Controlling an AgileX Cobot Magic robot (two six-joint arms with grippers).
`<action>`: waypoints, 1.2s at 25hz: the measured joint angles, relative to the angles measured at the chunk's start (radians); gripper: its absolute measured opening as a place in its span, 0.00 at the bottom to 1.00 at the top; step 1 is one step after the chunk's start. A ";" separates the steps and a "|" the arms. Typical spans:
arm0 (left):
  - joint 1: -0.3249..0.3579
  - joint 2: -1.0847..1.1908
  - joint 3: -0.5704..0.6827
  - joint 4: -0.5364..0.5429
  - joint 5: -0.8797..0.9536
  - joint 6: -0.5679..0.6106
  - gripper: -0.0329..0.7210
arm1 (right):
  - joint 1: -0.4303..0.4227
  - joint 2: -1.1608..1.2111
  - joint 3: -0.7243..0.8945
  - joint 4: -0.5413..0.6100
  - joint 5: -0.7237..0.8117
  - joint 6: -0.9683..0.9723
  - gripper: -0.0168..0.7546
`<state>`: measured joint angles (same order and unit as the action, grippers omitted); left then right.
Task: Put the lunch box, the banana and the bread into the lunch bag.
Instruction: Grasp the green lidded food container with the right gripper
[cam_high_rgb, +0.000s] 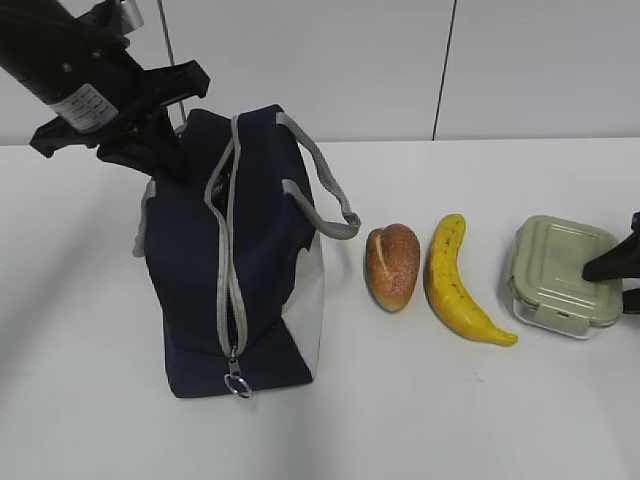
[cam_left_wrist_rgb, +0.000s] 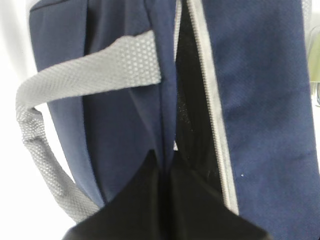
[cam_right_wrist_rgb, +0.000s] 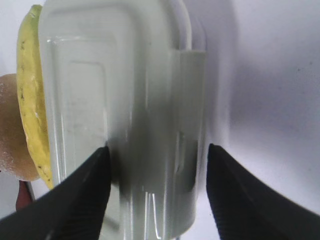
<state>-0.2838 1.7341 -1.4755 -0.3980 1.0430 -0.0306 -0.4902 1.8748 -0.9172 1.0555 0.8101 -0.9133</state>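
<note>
The navy lunch bag (cam_high_rgb: 190, 270) stands on the table left of centre, its grey zipper (cam_high_rgb: 231, 250) open along the top. My left gripper (cam_high_rgb: 168, 160) is at the bag's far top edge. In the left wrist view the left gripper (cam_left_wrist_rgb: 163, 162) is shut on the bag's blue fabric (cam_left_wrist_rgb: 125, 125) beside the dark opening. To the bag's right lie the bread (cam_high_rgb: 392, 266), the banana (cam_high_rgb: 456, 282) and the green-lidded lunch box (cam_high_rgb: 558, 270). My right gripper (cam_right_wrist_rgb: 158, 165) stands open over the lunch box (cam_right_wrist_rgb: 130, 90), one finger over the lid and the other just past its clip edge.
A grey strap handle (cam_high_rgb: 325, 190) droops off the bag toward the bread. A metal ring pull (cam_high_rgb: 238, 385) hangs at the zipper's near end. The white table (cam_high_rgb: 400, 410) runs to a white wall behind. The banana (cam_right_wrist_rgb: 31, 100) lies beside the lunch box.
</note>
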 joint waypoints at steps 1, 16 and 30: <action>0.000 0.000 0.000 0.000 0.000 0.000 0.04 | 0.000 0.011 -0.012 0.002 0.012 0.000 0.60; 0.000 0.000 0.000 0.000 0.002 0.000 0.04 | -0.001 0.152 -0.126 0.045 0.148 -0.023 0.78; 0.000 0.000 0.000 0.001 0.002 0.000 0.04 | -0.001 0.171 -0.126 0.159 0.210 -0.099 0.78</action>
<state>-0.2838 1.7341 -1.4755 -0.3969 1.0450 -0.0306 -0.4910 2.0459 -1.0435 1.2146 1.0200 -1.0123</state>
